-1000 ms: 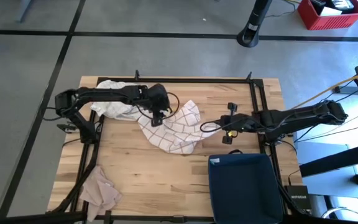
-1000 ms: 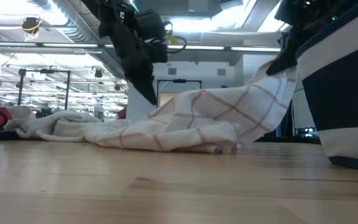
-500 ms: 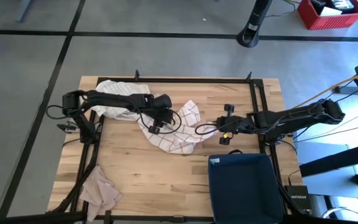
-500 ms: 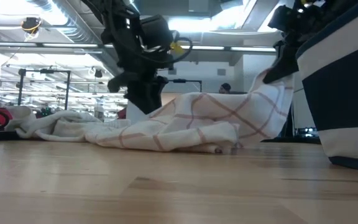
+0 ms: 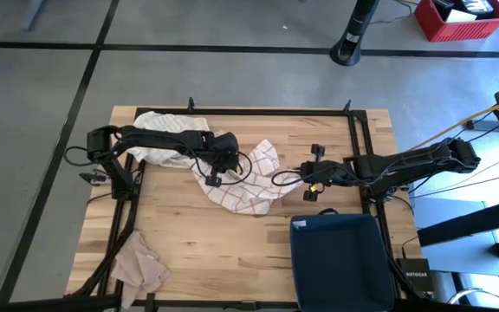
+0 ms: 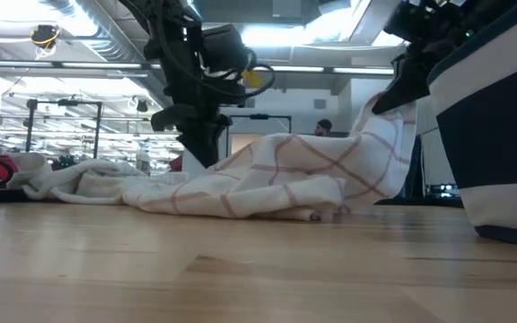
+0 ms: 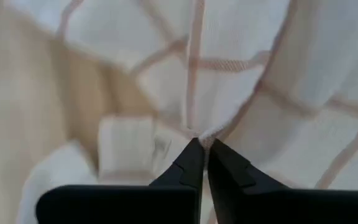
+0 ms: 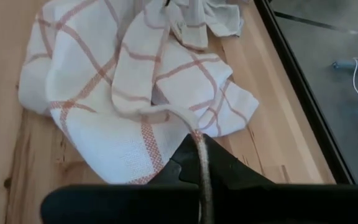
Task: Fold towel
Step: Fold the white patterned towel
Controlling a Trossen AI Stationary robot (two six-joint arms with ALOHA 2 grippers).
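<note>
Checked towel point(image 5: 245, 178) — crumpled, mid-table point(image 5: 189, 234).
Left gripper point(image 5: 213, 179) clenched on a fold; right gripper point(image 5: 305, 179) grasps one raised edge — cloth draped between them.

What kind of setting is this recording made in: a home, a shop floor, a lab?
Most likely a robotics lab or workshop in a large open hall. The wooden table stands on a bare concrete floor marked with dark lines, exposed ducts and strip lights run overhead, and loose cables trail beside the rig.

The left tool point(image 7: 202, 148) pinches, apparently, a fold of the checked towel point(image 7: 241, 81).
</note>
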